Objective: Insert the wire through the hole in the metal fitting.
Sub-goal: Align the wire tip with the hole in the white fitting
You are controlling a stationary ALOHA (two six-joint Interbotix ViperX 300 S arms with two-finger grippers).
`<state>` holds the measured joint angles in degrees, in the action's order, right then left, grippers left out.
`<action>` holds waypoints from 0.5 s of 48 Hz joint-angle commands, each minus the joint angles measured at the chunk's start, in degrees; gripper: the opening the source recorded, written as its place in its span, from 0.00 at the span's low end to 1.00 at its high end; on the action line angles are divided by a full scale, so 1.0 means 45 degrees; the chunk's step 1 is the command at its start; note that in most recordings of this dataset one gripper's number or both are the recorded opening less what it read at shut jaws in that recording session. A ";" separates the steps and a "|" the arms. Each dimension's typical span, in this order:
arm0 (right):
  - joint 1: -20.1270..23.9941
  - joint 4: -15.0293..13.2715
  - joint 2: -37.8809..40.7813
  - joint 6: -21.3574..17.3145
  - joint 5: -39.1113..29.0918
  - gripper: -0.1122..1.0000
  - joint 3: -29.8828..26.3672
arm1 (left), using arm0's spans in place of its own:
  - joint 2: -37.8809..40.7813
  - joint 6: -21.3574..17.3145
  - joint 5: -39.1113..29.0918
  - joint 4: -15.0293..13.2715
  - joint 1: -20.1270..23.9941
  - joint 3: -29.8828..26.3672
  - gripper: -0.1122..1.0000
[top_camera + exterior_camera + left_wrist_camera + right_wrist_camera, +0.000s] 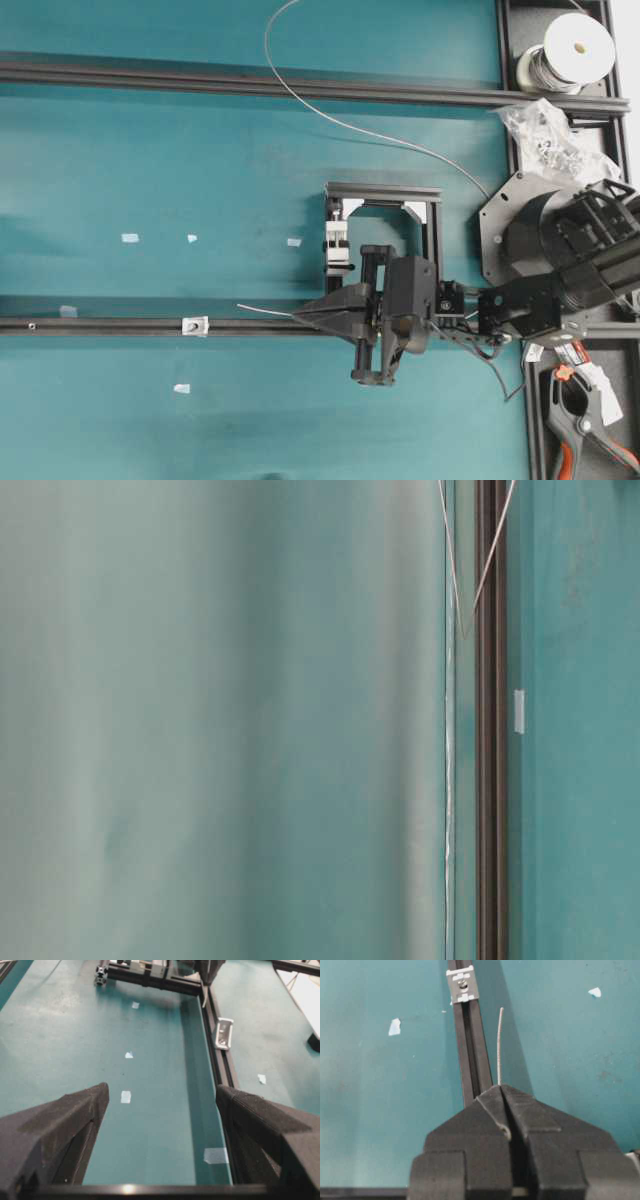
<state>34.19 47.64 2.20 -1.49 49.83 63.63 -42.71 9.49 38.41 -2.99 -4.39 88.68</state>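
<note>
Right claw (pixel 501 1089): pressed together on the wire (pixel 499 1045), which I see pinched between its tips, a short free end sticking out ahead.
Wire tip: beside the dark rail (pixel 470 1045), short of the metal fitting (pixel 462 986) and off to its side, not touching it.
Metal fitting: sits on that rail; from overhead I see it at (pixel 194 325), apart from the right claw (pixel 300 314).
Hole: I can make out only a dark spot at the fitting's centre (pixel 463 983).
Wire run: overhead it arcs from the claw side up across the teal bench (pixel 150 180) towards the white spool (pixel 570 50).
Left claw (pixel 162 1105): spread wide over the bench, holding nothing.
</note>
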 commanded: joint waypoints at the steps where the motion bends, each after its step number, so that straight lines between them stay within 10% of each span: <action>1: 0.0078 0.0020 -0.0098 0.0000 0.0195 0.10 -0.0059 | 0.0039 0.0000 0.0078 0.0000 0.0059 -0.0117 0.80; 24: 0.0098 -0.0020 0.0059 0.0039 0.0098 0.10 -0.0273 | 0.0039 0.0000 0.0078 0.0000 0.0078 -0.0117 0.79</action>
<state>34.28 47.64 2.72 -1.49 50.10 63.28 -42.71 9.49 38.41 -2.99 -4.31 88.68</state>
